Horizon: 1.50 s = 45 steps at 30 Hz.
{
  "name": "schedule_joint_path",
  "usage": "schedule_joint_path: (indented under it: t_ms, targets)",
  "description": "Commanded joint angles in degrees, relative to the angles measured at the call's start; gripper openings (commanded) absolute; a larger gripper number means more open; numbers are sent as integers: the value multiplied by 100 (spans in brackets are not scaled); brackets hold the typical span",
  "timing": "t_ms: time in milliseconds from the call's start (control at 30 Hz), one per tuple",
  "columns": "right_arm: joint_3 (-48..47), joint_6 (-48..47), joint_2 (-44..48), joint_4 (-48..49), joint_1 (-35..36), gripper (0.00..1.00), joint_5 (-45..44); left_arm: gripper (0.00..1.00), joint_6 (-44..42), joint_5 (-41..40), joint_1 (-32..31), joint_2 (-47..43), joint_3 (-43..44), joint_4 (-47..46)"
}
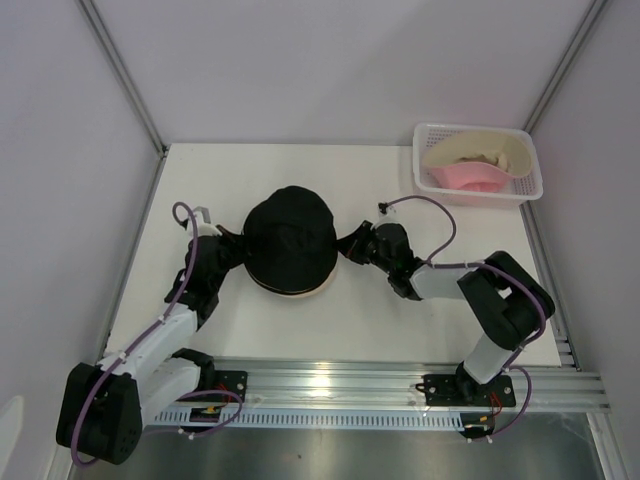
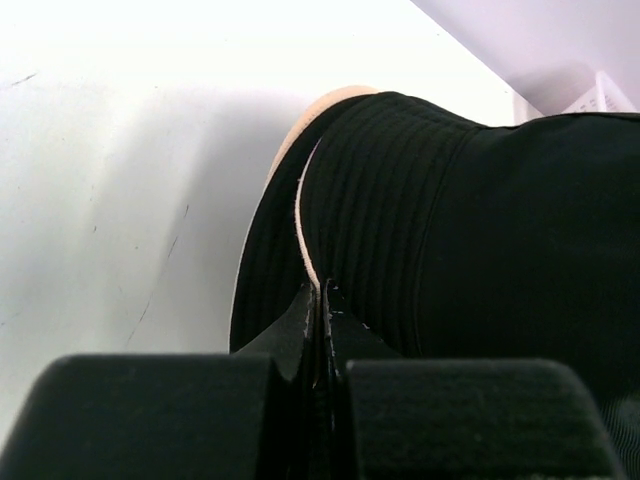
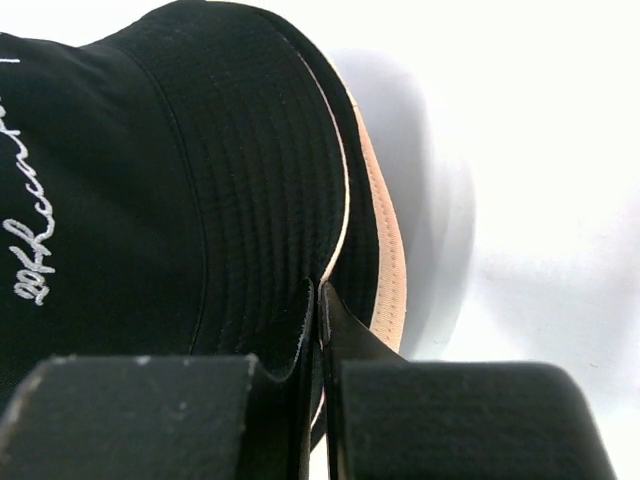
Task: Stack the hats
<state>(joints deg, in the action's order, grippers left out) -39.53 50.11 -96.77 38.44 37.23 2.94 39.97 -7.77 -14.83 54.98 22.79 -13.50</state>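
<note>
Left arm: the left gripper is raised above the table, at the left edge of the black hat. In the left wrist view its fingers are pressed together with the brim of the black hat pinched between the tips. A thin pale line along the brim edge runs straight into the pinch.

Centre: the black hat sits crown up in the middle of the table, between the two grippers. It rests on a tan hat, of which only the rim shows, at the near side in the top view and beyond the black brim in both wrist views. Between the pale line and the tan rim lies a further black band. Whether this is a second hat I cannot tell. White script embroidery shows on the crown wall in the right wrist view.

Right arm: the right gripper meets the right edge of the same hat. Its fingers are closed flat on the brim, with cloth caught between the tips.

Far right: a white basket stands at the far right corner of the table, well apart from the stack. It holds a pink hat, with a cream fabric piece behind it, which is too small to identify.
</note>
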Motion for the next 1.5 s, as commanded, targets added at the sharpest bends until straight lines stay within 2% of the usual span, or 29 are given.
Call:
schedule_joint_path:
  t_ms: [0,67,100,167,200,267,300,400,467,500,567,700,833,867,933,1033,1267,1467]
  targets:
    - [-115,-572,228,-1126,-145,0,-224,2,-436,48,24,-75,-170,233]
    - [-379,-677,562,-1670,-418,0,-49,9,-568,-101,24,-128,172,626]
    - [-572,-817,685,-1977,-514,14,-4,18,-621,-171,24,-163,295,803]
    - [-1239,-1107,1053,-2830,-769,32,-30,29,-666,-207,24,-242,804,1302]
    - [-1459,-1274,1194,-3076,-848,55,-100,42,-657,-216,24,-268,928,1549]
    - [-2118,-1775,1432,-3701,-1111,73,-188,56,-657,-164,24,-382,1262,1805]
    - [-2347,-1881,1616,-3912,-1252,88,-223,72,-648,-181,24,-435,1559,2103]
    - [-3217,-2101,1749,-4730,-2086,100,21,99,-648,-400,50,-655,2086,2735]
    - [-3761,-2250,1680,-5056,-2639,100,355,99,-762,-558,77,-821,2273,3001]
    - [-3912,-2312,1505,-5135,-3164,99,382,99,-814,-585,138,-883,2500,3089]
    - [-4324,-2348,1259,-5372,-3642,100,348,99,-981,-559,217,-1032,2712,3265]
    - [-4441,-2716,696,-5005,-4390,99,93,99,-1227,-471,402,-1173,2977,3380]
    - [-4633,-3130,81,-5063,-4619,100,-284,99,-1526,-287,420,-1209,2977,3310]
    - [-4756,-3017,-164,-5257,-4689,99,-703,100,-1536,-278,411,-1209,2969,3336]
    - [-4880,-2481,-342,-5513,-4917,99,-620,100,-1527,-321,419,-1192,2916,3345]
    - [-4557,-1911,-360,-5155,-5366,93,-443,100,-1544,-409,420,-1156,2845,3336]
    - [-4485,-1750,-421,-4749,-5718,89,-777,99,-1544,-533,446,-1077,2767,3266]
    - [-4845,-1540,-1080,-4565,-5947,86,-611,100,-1501,-506,490,-981,2766,3283]
